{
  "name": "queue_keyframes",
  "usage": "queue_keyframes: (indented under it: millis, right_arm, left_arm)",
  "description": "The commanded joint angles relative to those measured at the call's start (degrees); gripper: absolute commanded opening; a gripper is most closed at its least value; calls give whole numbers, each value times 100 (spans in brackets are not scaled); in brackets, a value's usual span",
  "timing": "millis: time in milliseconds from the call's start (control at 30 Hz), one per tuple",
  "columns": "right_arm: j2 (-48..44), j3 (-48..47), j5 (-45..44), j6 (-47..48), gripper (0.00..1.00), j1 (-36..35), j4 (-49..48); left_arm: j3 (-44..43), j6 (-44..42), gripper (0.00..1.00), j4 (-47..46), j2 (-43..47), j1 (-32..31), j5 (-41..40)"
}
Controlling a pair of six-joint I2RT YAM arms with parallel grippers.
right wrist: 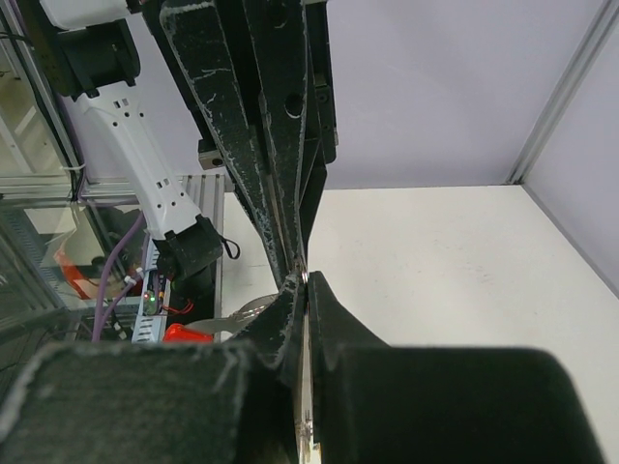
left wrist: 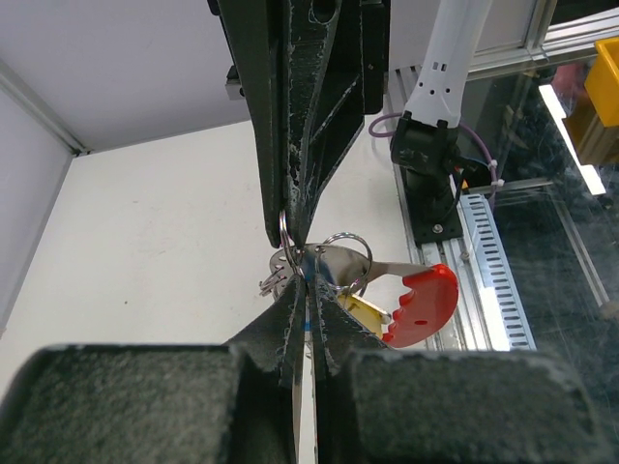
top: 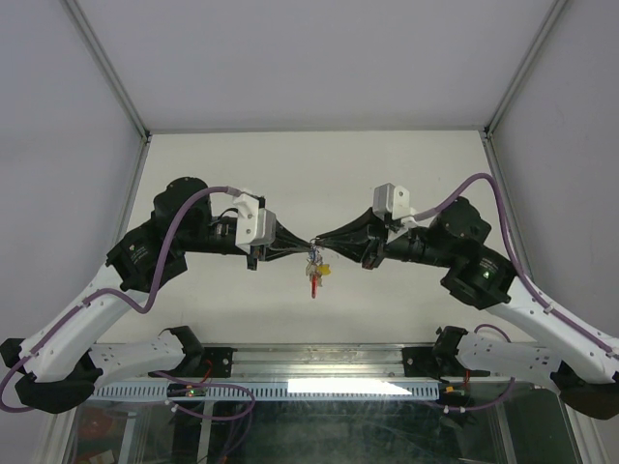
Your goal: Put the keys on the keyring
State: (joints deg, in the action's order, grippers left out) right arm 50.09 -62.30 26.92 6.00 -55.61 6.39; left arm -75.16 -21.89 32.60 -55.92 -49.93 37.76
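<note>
Over the middle of the table my left gripper (top: 306,243) and right gripper (top: 320,242) meet tip to tip, both shut. The keyring (left wrist: 282,228), a thin silvery loop, sticks out at the tips of the right gripper (left wrist: 295,230). A blue key (left wrist: 308,327) with its metal blade sits between the fingers of the left gripper (left wrist: 308,280). A red key (left wrist: 422,304) and a yellow key (left wrist: 365,310) hang from the bunch (top: 314,272) on small rings. In the right wrist view a thin strip of metal runs between my right gripper's (right wrist: 308,286) fingers.
The white table (top: 406,174) lies below, walled by grey panels with metal posts. An aluminium rail (top: 319,362) and a slotted cable duct (top: 290,390) run along the near edge between the arm bases. A yellow box (left wrist: 607,77) sits beyond the rail.
</note>
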Motion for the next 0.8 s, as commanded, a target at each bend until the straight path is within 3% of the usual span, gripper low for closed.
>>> queue_keyframes:
  millis: [0, 433, 767]
  right_arm:
    - [-155, 77, -319, -178, 0, -2, -926]
    - [-152, 601, -285, -596, 0, -2, -1915]
    - [-239, 717, -612, -533, 0, -2, -1897]
  left_arm:
    - [-43, 16, 0, -315, 15, -52, 69]
    - [-100, 35, 0, -366, -7, -51, 30]
    - [-29, 89, 0, -484, 122, -45, -152]
